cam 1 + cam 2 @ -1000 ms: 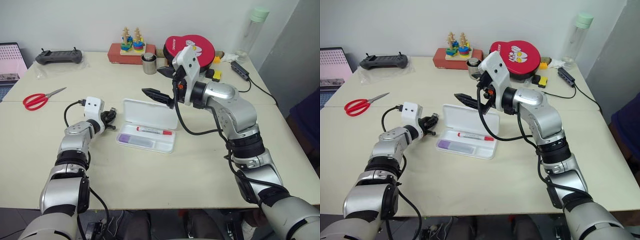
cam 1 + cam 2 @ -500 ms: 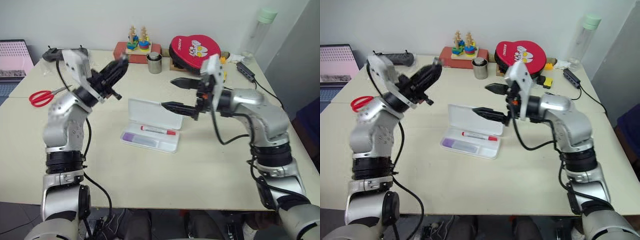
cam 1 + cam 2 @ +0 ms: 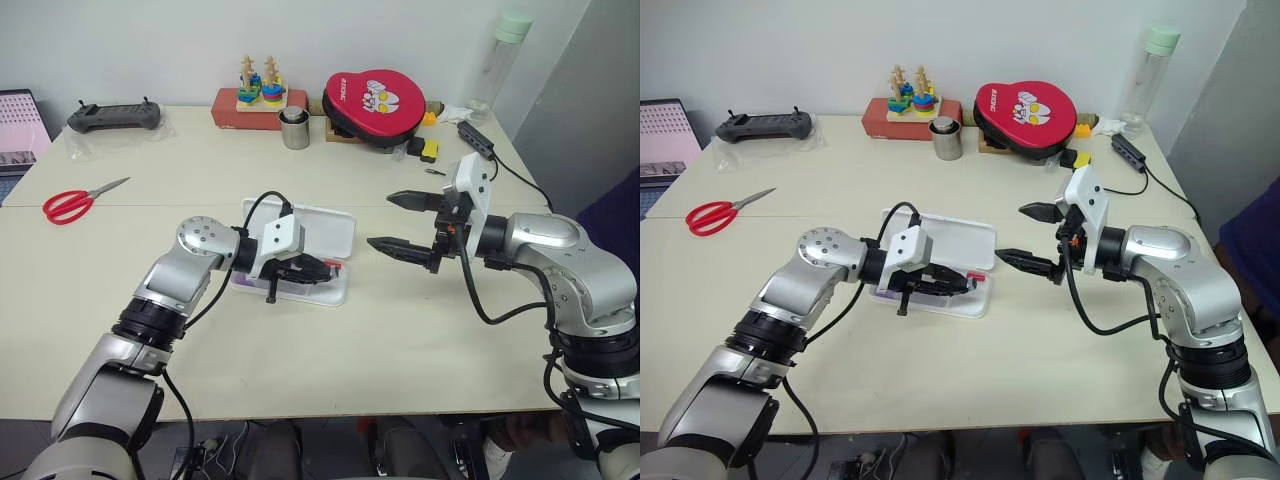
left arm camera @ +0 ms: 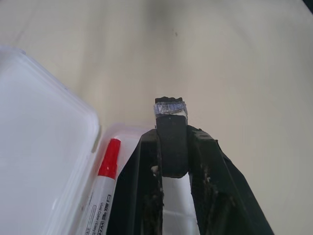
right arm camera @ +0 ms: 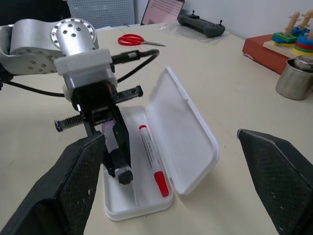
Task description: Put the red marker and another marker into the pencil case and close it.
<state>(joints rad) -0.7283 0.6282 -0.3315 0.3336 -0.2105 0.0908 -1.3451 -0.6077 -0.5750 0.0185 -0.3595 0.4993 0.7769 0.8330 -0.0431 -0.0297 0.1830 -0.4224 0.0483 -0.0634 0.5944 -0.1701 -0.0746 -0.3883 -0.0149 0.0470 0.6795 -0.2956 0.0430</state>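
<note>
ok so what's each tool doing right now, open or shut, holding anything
Left tool: shut, holding a small black item, over the open pencil case.
Right tool: wide open, empty, beside the case.

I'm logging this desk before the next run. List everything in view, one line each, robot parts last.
pencil case: one, white, lid open, table centre.
red marker: one, red-and-white, lying in the case.
lavender marker: one, pale purple, in the case, partly hidden by the left pincer.
scissors: one, red handles, left side.
controller: one, dark grey, far left.
stacking toy: one, multicoloured rings on a red base, far edge.
metal cup: one, silver, beside the toy.
red pouch: one, cartoon print, far edge.
bottle: one, clear with green cap, far right.
black cable: one, right edge.
left pincer: black, shut, over the case.
right pincer: black, open, right of the case.
</note>
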